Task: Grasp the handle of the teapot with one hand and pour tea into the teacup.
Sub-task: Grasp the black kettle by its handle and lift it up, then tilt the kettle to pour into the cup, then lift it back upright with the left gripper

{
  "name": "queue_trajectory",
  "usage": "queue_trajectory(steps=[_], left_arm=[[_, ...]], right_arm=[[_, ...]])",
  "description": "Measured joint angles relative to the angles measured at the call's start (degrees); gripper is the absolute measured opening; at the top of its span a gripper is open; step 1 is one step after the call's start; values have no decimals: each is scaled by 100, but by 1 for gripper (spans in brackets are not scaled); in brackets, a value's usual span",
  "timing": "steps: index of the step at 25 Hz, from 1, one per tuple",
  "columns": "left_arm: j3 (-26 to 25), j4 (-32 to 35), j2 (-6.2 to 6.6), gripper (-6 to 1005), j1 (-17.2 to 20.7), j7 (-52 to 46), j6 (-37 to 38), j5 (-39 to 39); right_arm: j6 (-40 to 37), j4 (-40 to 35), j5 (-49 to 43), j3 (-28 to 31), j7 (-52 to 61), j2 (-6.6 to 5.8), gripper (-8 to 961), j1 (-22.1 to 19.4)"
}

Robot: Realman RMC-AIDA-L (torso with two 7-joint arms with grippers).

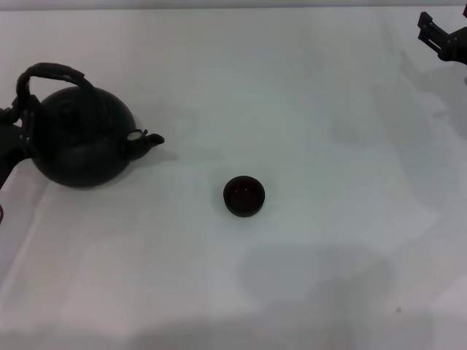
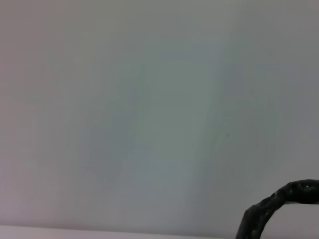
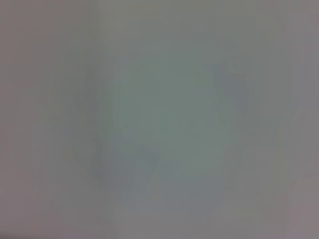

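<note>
The teapot sits on the white tabletop at the robot's left, upright, its short spout pointing toward the middle; the handle arches over its body, and a stretch of that rough dark loop also shows at the edge of the left wrist view; the left claw is at the teapot's far-left side, against the lower end of the handle, mostly cut off by the frame, so I cannot tell whether it is spread or pinching; the teacup stands near the centre, well apart from the spout; the right claw hangs at the far right corner, away from both, spread wide open; the right wrist view shows only blank tabletop.
</note>
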Motion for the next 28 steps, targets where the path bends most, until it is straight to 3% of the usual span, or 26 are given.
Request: queue_trajectory(steps=[5, 10, 19, 28], left_arm=[[30, 38, 0, 185, -8, 4, 20, 26], [33, 42, 0, 109, -13, 4, 217, 21], [57, 189, 23, 110, -195, 89, 536, 57], [311, 218, 9, 111, -774, 1367, 539, 501]], right_arm=[[0, 2, 0, 0, 5, 0, 869, 0], [-6, 5, 0, 0, 9, 0, 868, 0], [-31, 5, 0, 0, 12, 0, 868, 5], [-33, 17, -1, 0, 80, 0, 869, 18]])
